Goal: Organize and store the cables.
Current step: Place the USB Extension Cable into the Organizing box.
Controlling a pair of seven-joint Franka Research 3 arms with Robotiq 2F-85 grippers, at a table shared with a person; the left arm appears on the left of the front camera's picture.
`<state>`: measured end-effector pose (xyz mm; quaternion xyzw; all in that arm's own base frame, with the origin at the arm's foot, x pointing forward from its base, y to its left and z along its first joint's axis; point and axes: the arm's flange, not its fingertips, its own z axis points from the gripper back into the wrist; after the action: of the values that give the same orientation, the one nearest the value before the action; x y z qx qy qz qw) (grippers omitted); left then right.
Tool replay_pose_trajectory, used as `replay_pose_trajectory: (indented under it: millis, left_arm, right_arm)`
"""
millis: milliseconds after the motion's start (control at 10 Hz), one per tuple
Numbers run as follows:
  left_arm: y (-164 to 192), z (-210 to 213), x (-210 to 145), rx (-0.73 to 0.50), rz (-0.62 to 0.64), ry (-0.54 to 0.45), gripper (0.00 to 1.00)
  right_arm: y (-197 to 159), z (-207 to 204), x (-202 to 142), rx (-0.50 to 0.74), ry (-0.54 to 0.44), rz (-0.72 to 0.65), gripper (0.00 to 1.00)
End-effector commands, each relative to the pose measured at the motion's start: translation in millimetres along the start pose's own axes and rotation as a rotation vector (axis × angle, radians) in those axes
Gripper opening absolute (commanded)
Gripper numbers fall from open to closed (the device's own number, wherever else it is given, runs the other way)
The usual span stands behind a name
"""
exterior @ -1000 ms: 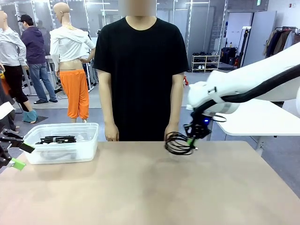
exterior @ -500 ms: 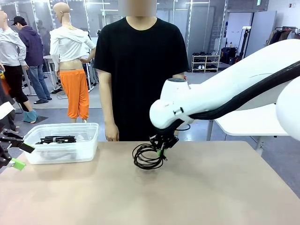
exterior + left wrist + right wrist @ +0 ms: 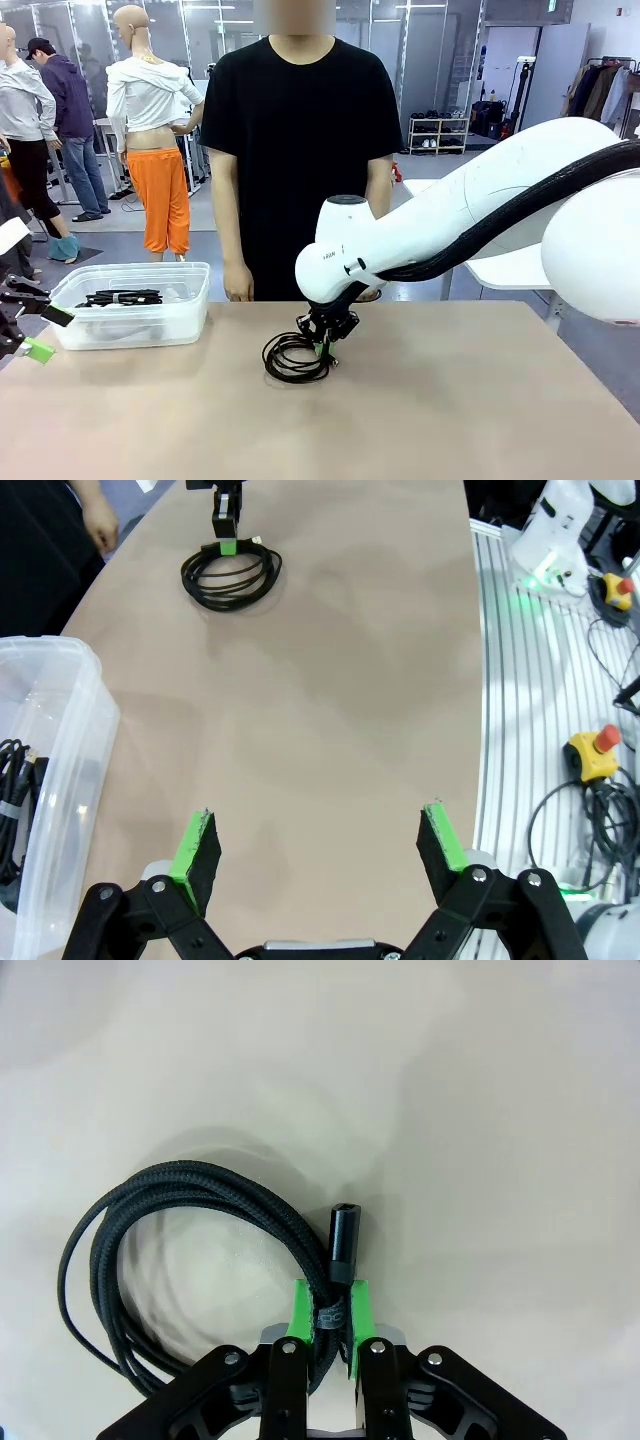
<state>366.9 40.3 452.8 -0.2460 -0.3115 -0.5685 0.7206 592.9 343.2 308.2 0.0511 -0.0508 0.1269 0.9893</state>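
I see the coiled black cable (image 3: 295, 358) at the centre of the front frame, low over the desk (image 3: 420, 420), its braided loops and small plug pinched in my right end effector (image 3: 324, 348), whose green pads are clamped on it. At mid-left a clear plastic bin (image 3: 133, 325) holds more coiled cables (image 3: 120, 297). My left end effector (image 3: 318, 845) has its fingers spread wide apart, holding nothing.
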Motion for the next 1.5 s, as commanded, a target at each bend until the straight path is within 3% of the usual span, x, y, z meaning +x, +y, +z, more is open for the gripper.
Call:
replay_pose_trajectory:
  millis: [0, 100, 400, 500, 700, 800, 1000, 1100, 1400]
  left_arm:
    - [0, 3, 2, 0.000, 0.008, 0.010, 1.00]
    - [0, 3, 2, 0.000, 0.008, 0.010, 1.00]
    - [0, 3, 2, 0.000, 0.008, 0.010, 1.00]
    - [0, 3, 2, 0.000, 0.008, 0.010, 1.00]
    - [0, 3, 2, 0.000, 0.008, 0.010, 1.00]
    - [0, 3, 2, 0.000, 0.008, 0.010, 1.00]
    - [0, 3, 2, 0.000, 0.008, 0.010, 1.00]
    - [0, 3, 2, 0.000, 0.008, 0.010, 1.00]
    - [0, 3, 2, 0.000, 0.008, 0.010, 1.00]
  right_arm:
    - [4, -5, -4, 0.011, -0.006, 0.018, 0.17]
    - [7, -2, -8, 0.012, -0.016, 0.034, 0.28]
    - [3, 11, -14, 0.024, -0.034, 0.042, 0.84]
    - [-2, 32, -17, 0.023, -0.103, 0.057, 1.00]
    - [-13, 64, -23, 0.004, -0.182, 0.068, 1.00]
    - [-20, 78, -30, 0.037, -0.180, 0.121, 0.96]
    - [-45, 103, -44, 0.115, -0.165, 0.262, 1.00]
    - [-71, 117, -53, 0.144, -0.185, 0.390, 1.00]
    - [-170, 137, -79, 0.366, -0.300, 0.447, 1.00]
